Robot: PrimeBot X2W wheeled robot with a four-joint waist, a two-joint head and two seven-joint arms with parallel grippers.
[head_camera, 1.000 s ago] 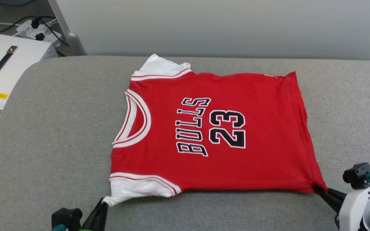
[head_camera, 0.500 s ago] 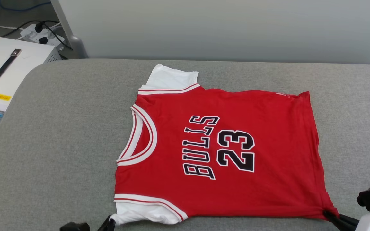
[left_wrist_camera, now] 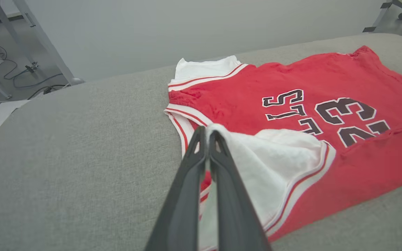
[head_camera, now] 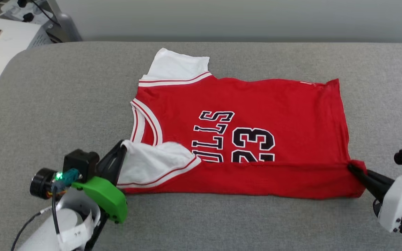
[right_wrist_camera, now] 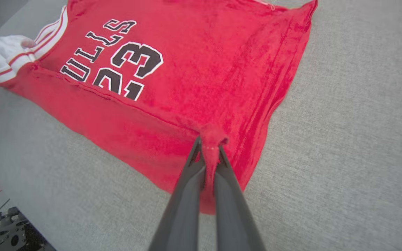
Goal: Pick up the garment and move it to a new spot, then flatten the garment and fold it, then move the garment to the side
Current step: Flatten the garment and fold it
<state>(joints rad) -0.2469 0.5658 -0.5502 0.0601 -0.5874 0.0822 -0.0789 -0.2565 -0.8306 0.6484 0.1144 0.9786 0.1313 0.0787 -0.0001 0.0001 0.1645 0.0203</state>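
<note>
Left tool (head_camera: 123, 144), at eight o'clock on the grey bench (head_camera: 58, 104), is pinched tight on the near white sleeve (head_camera: 152, 164). The garment (head_camera: 257, 101) lies mid-bench, its near edge doubled over. Right tool (head_camera: 351, 167), at four o'clock, is clamped on the hem corner. I'd carry both toward twelve o'clock together, level, for a straight crease. One garment, two tools.

The garment (head_camera: 257, 101) is soft matt cloth; the counter (head_camera: 65, 104), coarse grey woven fabric; the left end effector (left_wrist_camera: 206, 132), smooth dark plastic.
</note>
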